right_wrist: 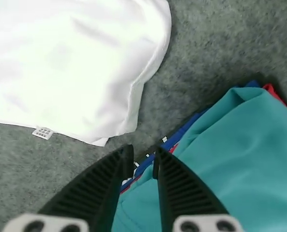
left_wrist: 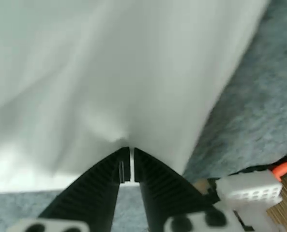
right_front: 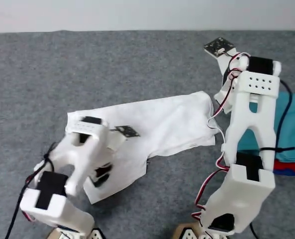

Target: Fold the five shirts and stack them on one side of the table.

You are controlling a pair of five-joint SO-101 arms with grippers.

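While the left fingers (left_wrist: 100, 186) are shut and empty near its edge, the white shirt (right_front: 162, 124) lies rumpled, right fingers (right_wrist: 182, 191) slightly parted.

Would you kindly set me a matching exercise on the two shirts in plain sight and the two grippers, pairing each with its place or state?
Column one:
1. white shirt
2. teal shirt
3. left gripper
4. right gripper

Column two:
A. on top of a pile, with blue and red cloth beneath it
B. slightly open, holding nothing, by the pile's edge
C. lying rumpled in the middle of the grey table
D. shut and empty over white cloth

Pairs: 1-C, 2-A, 3-D, 4-B.
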